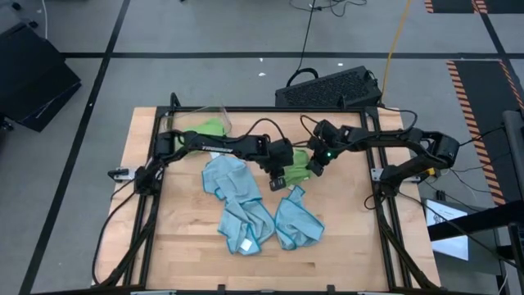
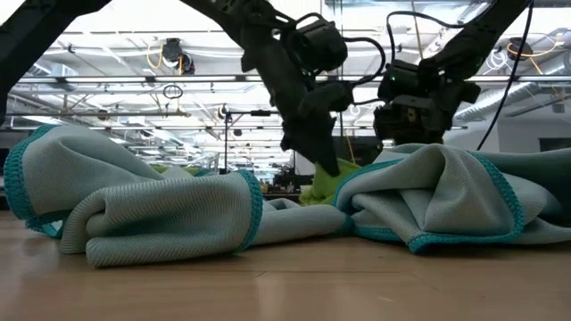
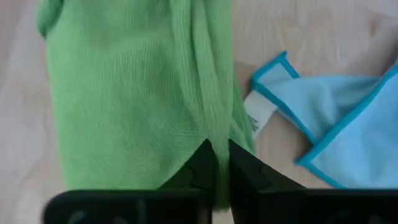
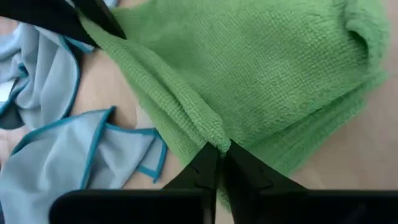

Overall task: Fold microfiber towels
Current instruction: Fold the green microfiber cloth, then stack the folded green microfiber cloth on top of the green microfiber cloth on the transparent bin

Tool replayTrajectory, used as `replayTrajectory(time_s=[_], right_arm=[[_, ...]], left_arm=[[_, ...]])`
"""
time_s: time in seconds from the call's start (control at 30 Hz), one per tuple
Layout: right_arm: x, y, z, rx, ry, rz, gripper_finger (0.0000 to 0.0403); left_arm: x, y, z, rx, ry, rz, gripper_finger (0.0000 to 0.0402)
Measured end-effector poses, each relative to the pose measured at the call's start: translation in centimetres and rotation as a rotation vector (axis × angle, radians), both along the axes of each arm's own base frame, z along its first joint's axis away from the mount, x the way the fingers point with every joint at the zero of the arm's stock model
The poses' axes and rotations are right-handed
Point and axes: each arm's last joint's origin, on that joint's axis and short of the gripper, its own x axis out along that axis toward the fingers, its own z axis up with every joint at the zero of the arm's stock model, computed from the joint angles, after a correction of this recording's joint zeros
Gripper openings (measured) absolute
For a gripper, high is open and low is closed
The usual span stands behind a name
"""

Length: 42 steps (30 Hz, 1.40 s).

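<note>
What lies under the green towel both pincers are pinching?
Bare wooden table shows around the green towel, with blue towels beside it; whatever is directly beneath it is covered.

We see a table [image 1: 180, 246] of pale wood, smooth and matt, with a faint grain and a dull sheen in the low view. The blue towels [image 1: 246, 209] near its front edge are soft knitted cloth, finely ribbed, matt, with a darker stitched border. One carries a small white tag [image 3: 254, 115] of woven fabric. The green towel [image 4: 261, 81] at the middle is a nubbier, looped cloth, also matt. The left gripper [image 3: 216, 163] and right gripper [image 4: 219, 160] pinching it have dark, smooth, matt fingers, plastic by the look. At the back edge stands a bin [image 1: 214, 115] of clear glossy plastic.
</note>
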Motion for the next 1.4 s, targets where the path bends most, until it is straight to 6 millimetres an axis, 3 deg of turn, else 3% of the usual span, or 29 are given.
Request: replayTrajectory(time_s=[0.2, 0.37, 0.5, 0.63, 0.77, 0.9, 1.2, 1.4], right_arm=[[-0.5, 0.4, -0.1, 0.068, 0.032, -0.024, 0.0078], [-1.7, 0.5, 1.5, 0.102, 0.064, -0.071, 0.0144], [-3.2, 0.5, 2.7, 0.136, 0.087, -0.152, 0.0186], [-4.1, 0.5, 3.3, 0.177, 0.110, -0.226, 0.0210], [-4.5, 0.5, 3.5, 0.280, 0.147, -0.363, 0.0222], [-4.6, 0.8, 3.9, 0.340, 0.161, -0.443, 0.0232], [-4.0, 0.4, 3.8, 0.368, 0.154, -0.589, 0.0267], [-3.0, 0.1, 2.6, 0.410, 0.193, -0.619, 0.0304]], left_arm=[[-0.4, 0.1, 0.5, -0.164, 0.018, 0.064, 0.0140], [-1.7, 1.3, 4.4, -0.226, -0.038, 0.180, 0.0234], [-2.7, 3.6, 7.0, -0.225, -0.127, 0.273, 0.0275], [-3.2, 6.9, 6.7, -0.240, -0.146, 0.366, 0.0293], [-3.5, 8.9, 6.1, -0.271, -0.153, 0.365, 0.0301], [-3.6, 9.3, 6.2, -0.266, -0.167, 0.346, 0.0288], [-3.0, 7.1, 6.1, -0.183, -0.138, 0.321, 0.0201], [-3.0, 6.7, 6.0, -0.232, -0.123, 0.341, 0.0142]])
